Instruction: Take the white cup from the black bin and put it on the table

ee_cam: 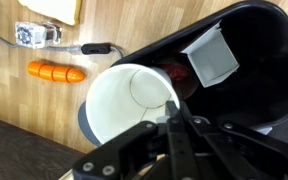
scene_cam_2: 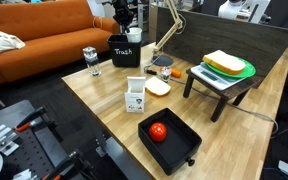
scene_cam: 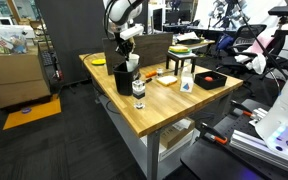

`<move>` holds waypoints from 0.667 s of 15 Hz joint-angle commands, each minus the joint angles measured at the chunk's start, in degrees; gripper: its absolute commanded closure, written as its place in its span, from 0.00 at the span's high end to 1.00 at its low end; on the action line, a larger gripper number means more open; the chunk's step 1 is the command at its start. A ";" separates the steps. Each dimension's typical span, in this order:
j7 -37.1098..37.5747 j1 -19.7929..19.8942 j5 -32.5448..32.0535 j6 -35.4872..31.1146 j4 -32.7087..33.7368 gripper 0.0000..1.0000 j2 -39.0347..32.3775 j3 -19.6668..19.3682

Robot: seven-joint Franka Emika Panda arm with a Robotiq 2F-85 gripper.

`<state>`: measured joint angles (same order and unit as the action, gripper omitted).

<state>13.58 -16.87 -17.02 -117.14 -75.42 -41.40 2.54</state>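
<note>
Gripper point(ee_cam: 173, 113) pinched shut on the rim of the white cup point(ee_cam: 124, 105), one finger apparently inside the mouth and one outside, as seen in the wrist view. The cup hung upright directly beneath the fingers, its open mouth facing the camera and its long axis vertical.

The black bin point(ee_cam: 264, 75) lay just to one side of the cup in that view, a scrap of white paper point(ee_cam: 209, 55) at its bottom. The cup overlapped the bin's near edge rather than sitting deep inside. In an exterior view the cup point(scene_cam: 132, 62) showed at the bin's point(scene_cam: 122, 82) top edge, under the arm. Whether its base had fully cleared the rim could not be told.

Bare wood of the table point(ee_cam: 134, 30) stretched away on the cup's far side from the bin, with an orange carrot-shaped toy point(ee_cam: 56, 72) well apart. A clear glass jar point(scene_cam: 139, 92) stood just beside the bin.

The lift out looked only just started and the placing not yet begun. The coming move seemed to turn on carrying the cup sideways, away from the bin and clear of the jar, then lowering it straight down so it would land flat.
</note>
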 commanded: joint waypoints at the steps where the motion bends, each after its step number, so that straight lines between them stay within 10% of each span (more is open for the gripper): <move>1: 6.47 -0.93 0.19 -3.48 -6.23 0.01 5.12 -1.83; 10: 18.88 -4.81 -3.09 -3.85 -7.04 0.01 8.65 -3.97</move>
<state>29.30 -19.87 -18.19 -119.76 -80.39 -35.49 0.25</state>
